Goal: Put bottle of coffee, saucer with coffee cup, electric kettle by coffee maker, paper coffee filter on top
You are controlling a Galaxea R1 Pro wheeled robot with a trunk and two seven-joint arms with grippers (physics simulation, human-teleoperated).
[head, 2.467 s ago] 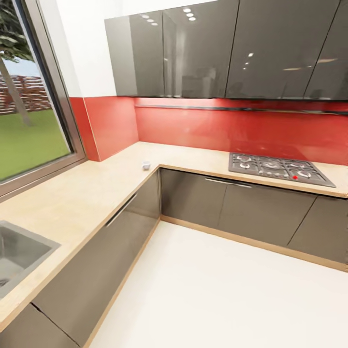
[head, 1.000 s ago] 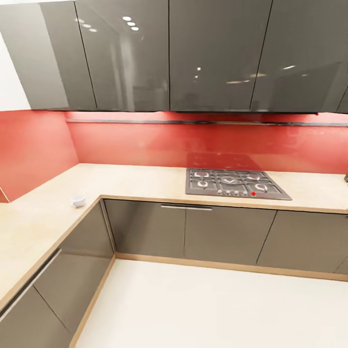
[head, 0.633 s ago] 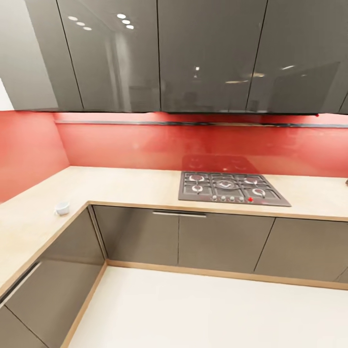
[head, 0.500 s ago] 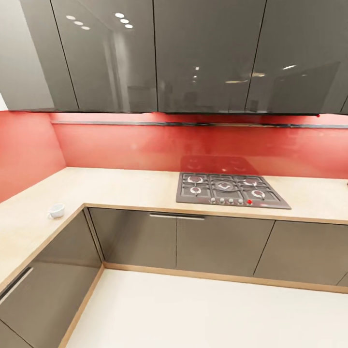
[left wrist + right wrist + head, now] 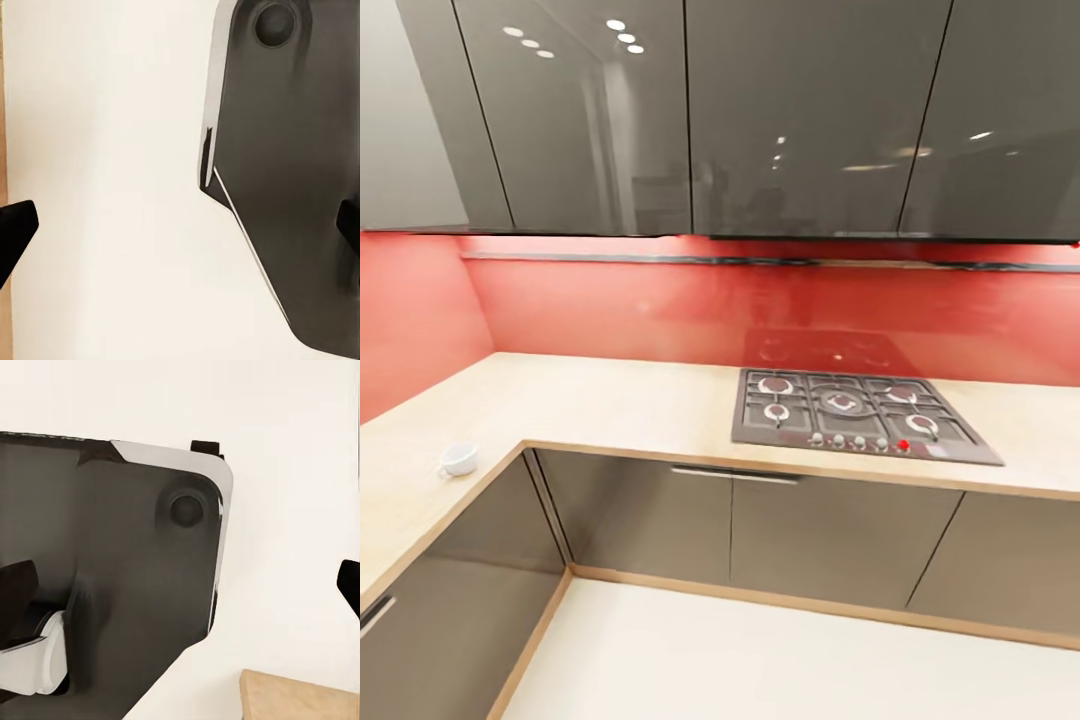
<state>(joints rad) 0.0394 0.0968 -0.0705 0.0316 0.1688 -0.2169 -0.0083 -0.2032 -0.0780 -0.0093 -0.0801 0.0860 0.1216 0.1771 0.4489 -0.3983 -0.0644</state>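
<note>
A tiny white coffee cup [image 5: 458, 459] stands near the front edge of the tan countertop [image 5: 610, 405], at the inner corner of the L on the left run. The coffee maker, bottle of coffee, kitchen shelf, saucer and electric kettle are out of view. In the left wrist view my left gripper [image 5: 180, 229] is open, its black fingertips [image 5: 15, 232] far apart over the pale floor and my dark base. My right gripper [image 5: 184, 585] is open too, with nothing between its fingertips [image 5: 350, 583].
A grey gas hob [image 5: 855, 415] with a red knob is set into the back counter run. Glossy grey wall cabinets [image 5: 760, 120] hang above a red backsplash with a thin dark rail [image 5: 660, 259]. Grey base cabinets [image 5: 730, 535] border the pale floor [image 5: 780, 660].
The camera has swung right: the window and sink have left the picture and the cup has drifted to its left edge. The hob is now nearer the middle. Nothing on the counter has moved.
</note>
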